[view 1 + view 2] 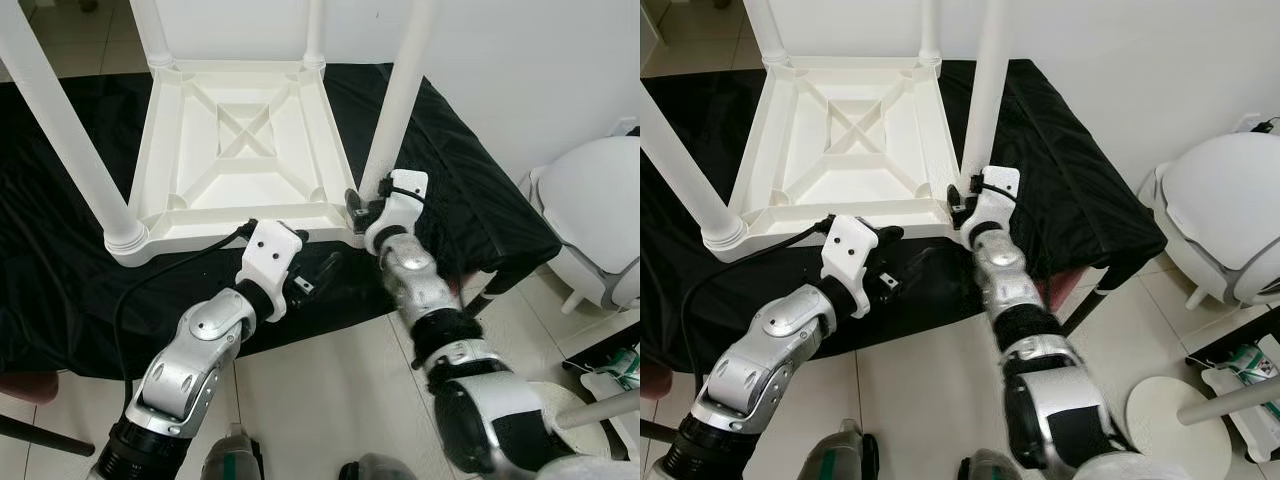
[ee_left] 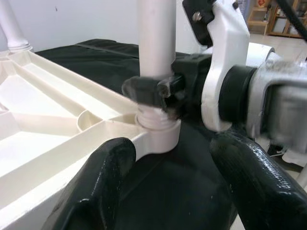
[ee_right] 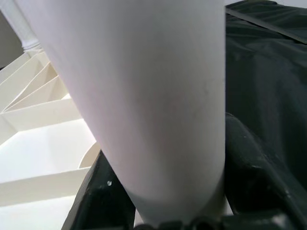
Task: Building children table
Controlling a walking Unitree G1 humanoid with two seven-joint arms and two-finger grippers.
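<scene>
A white plastic children's table (image 1: 240, 216) lies upside down on a black cloth (image 1: 60, 290), its legs pointing up. My right gripper (image 1: 360, 205) is shut on the base of the near right leg (image 1: 400, 100), just above its corner socket (image 2: 156, 132). In the right wrist view the black fingers (image 3: 259, 167) flank that leg (image 3: 158, 96). My left gripper (image 1: 310, 258) is open and holds nothing. It hovers low over the cloth by the tabletop's front edge, its fingers (image 2: 100, 187) aimed at the same socket.
The near left leg (image 1: 60, 120) and two far legs (image 1: 150, 30) stand in their sockets. A white rounded object (image 1: 600, 220) sits on the floor at the right, and a white disc with a pole (image 1: 600, 410) lies nearer. The cloth's front edge hangs down by my arms.
</scene>
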